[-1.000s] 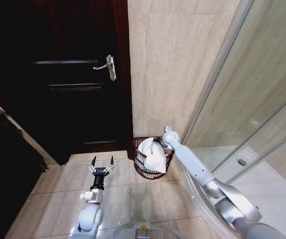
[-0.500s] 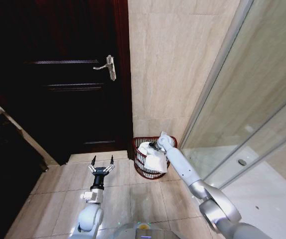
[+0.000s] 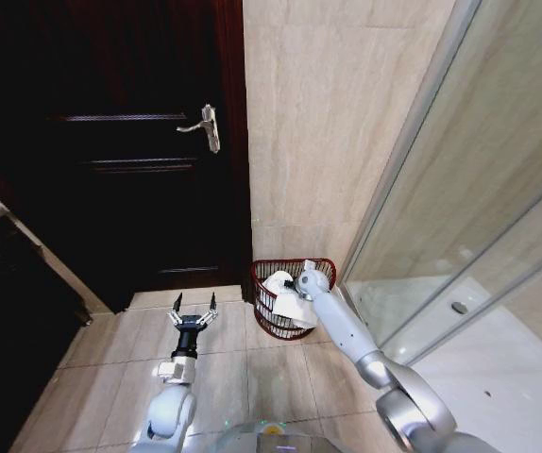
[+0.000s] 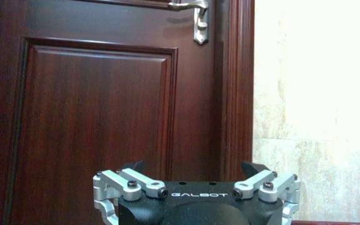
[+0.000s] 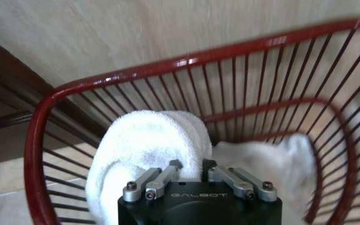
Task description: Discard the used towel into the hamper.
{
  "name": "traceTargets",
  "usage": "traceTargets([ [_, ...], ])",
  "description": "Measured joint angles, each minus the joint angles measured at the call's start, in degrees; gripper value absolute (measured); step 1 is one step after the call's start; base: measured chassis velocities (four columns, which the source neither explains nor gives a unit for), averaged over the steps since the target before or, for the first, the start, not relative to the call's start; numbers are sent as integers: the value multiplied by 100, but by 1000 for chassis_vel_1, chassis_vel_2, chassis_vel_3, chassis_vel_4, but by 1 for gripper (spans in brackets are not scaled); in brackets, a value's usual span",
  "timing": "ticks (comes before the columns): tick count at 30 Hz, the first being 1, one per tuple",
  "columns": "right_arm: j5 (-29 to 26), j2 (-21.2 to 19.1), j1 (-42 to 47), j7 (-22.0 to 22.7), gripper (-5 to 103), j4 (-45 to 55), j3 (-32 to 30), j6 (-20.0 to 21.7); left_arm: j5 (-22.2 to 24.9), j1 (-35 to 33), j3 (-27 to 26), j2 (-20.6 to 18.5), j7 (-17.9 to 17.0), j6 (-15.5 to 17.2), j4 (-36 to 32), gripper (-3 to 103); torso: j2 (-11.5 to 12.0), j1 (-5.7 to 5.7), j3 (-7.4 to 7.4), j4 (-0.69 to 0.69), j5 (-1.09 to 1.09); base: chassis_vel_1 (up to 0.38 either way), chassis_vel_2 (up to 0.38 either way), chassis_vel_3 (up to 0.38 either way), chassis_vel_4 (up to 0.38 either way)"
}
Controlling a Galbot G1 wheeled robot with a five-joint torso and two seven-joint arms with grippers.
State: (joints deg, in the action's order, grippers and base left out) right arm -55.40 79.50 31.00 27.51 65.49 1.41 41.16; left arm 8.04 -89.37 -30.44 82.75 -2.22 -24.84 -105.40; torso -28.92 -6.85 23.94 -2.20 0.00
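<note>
Towel [image 3: 285,297] apparently inside hamper [image 3: 263,300], beside door [image 3: 120,142].

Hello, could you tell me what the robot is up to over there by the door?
The robot's right gripper is reaching down into the dark red, round, thin-ribbed wire hamper that stands on the tiled floor between the dark wooden door and the glass shower screen. Its fingers are opening to release a white, fluffy terry towel, which sits inside the hamper's rim. The left gripper hangs open and idle over the floor tiles near the door.
</note>
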Motion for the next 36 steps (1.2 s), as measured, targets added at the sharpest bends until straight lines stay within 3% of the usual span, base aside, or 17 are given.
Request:
traceTargets([
  [1, 144, -72, 8, -23, 26, 103, 33, -73, 2, 15, 13, 17, 19, 1, 16, 100, 0, 0, 0, -1, 1, 0, 0, 0, 0],
  [3, 222, -127, 17, -34, 26, 193, 48, -116, 3, 27, 25, 26, 26, 2, 32, 100, 0, 0, 0, -1, 1, 0, 0, 0, 0],
  [5, 267, -293, 58, -35, 37, 512, 59, -135, 6, 56, 54, 31, 46, 2, 89, 100, 0, 0, 0, -1, 1, 0, 0, 0, 0],
  [7, 225, -394, 97, -7, 42, 721, 56, -122, 7, 70, 64, 27, 60, 1, 112, 100, -1, 0, 0, 0, 0, 0, 0, 0, 0],
  [10, -11, -675, 257, 216, 59, 1406, -24, 7, 11, 128, 82, 25, 113, 1, 147, 100, -1, 0, 0, 0, 1, 0, 0, 0, 0],
  [15, -284, -859, 389, 442, 69, 1896, -56, 59, 14, 171, 105, 11, 125, 14, 143, 100, -2, 0, 0, 0, 1, 0, 0, 0, 0],
  [17, -454, -939, 496, 640, 80, 2203, -59, 64, 29, 183, 109, -2, 135, 25, 131, 100, -1, 0, 0, 0, 1, 0, 0, 0, 0],
  [19, -447, -1020, 623, 681, 91, 2482, -63, 65, 40, 182, 109, -20, 140, 27, 135, 100, -2, 0, 0, 0, 0, 0, 0, 0, 0],
  [22, -446, -1101, 787, 746, 99, 2808, -42, 65, 42, 162, 108, -32, 146, 27, 146, 100, -2, -1, 0, -1, 1, 0, 0, 0, 0],
  [27, -487, -1274, 975, 933, 100, 3263, 147, 68, 60, 147, 102, -59, 174, 25, 147, 100, -2, 0, 0, 0, 0, 0, 0, 0, 0],
  [30, -728, -1233, 990, 1466, 100, 3495, 288, 68, 77, 158, 95, -67, 186, 21, 148, 100, -2, 0, 0, 0, 0, 0, 0, 0, 0],
  [36, -934, -1174, 1058, 2053, 100, 3807, 539, -2, 91, 151, 82, -67, 195, 16, 148, 100, -2, -1, 0, -1, 0, 0, 0, 0, 0],
])
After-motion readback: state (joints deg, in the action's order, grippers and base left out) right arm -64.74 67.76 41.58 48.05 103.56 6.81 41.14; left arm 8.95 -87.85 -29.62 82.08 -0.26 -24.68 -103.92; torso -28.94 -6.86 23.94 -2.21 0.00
